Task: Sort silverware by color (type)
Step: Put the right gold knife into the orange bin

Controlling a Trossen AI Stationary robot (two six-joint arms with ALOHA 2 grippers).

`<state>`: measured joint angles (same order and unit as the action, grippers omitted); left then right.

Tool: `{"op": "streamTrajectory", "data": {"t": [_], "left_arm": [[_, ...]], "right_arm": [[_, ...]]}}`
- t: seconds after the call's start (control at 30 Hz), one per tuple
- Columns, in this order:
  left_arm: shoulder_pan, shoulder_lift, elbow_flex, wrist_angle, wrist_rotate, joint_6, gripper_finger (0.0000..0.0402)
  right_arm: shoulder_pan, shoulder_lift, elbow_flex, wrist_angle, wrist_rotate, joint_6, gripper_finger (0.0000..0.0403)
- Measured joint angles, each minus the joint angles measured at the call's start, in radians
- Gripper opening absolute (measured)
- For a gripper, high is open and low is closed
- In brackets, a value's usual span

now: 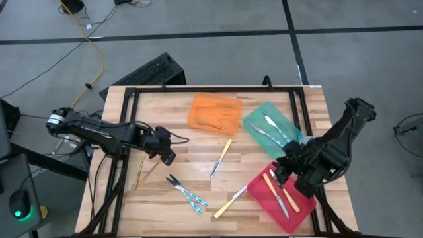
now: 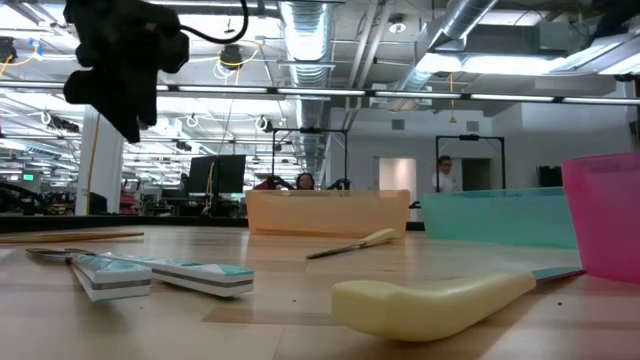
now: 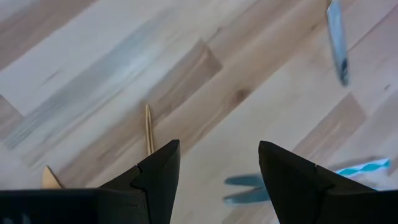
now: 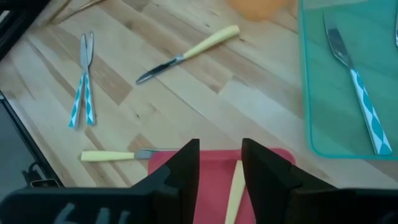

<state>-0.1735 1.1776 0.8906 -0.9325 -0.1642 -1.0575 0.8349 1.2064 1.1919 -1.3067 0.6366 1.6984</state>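
High view: left tool (image 1: 166, 157) hangs wide and empty over the worktop (image 1: 198, 165) near gold silverware (image 1: 147, 173). Right tool (image 1: 283, 173), jaws narrowly parted and empty, hovers above the red tray (image 1: 261, 198) holding yellow-handled pieces (image 1: 272, 188); blue-handled pieces (image 1: 187, 193) lie centre-left.

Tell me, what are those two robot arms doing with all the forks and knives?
They're sorting silverware by colour into trays. The right claw hangs open over the red tray, which holds yellow-handled pieces. The green tray has blue-handled ones, the orange tray gold ones. The left claw hovers open and empty near two blue-handled pieces on the table.
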Motion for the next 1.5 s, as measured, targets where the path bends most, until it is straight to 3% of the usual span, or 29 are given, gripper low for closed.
{"op": "streamTrajectory", "data": {"t": [0.37,0.63,0.83,1.03,1.2,1.5], "left_arm": [[-0.072,0.183,0.000,-0.056,-0.011,0.102,0.0200],[-0.050,0.288,-0.053,-0.043,0.055,0.042,0.0200],[-0.053,0.296,-0.077,-0.019,0.097,0.029,0.0200],[-0.053,0.295,-0.077,0.005,0.015,0.017,0.0200],[-0.053,0.296,-0.077,0.032,-0.044,0.013,0.0200],[-0.047,0.296,-0.094,-0.002,0.039,0.072,0.0200]], "right_arm": [[0.000,-0.005,0.000,-0.014,0.003,-0.006,0.0139],[0.000,-0.005,0.000,-0.035,0.002,-0.009,0.0139],[0.000,-0.005,-0.001,-0.051,0.021,-0.009,0.0139],[0.000,-0.003,-0.001,-0.051,0.039,-0.008,0.0139],[0.002,-0.003,-0.001,-0.050,-0.012,-0.047,0.0139],[-0.001,-0.003,-0.001,-0.055,0.009,-0.119,0.0139]]}}
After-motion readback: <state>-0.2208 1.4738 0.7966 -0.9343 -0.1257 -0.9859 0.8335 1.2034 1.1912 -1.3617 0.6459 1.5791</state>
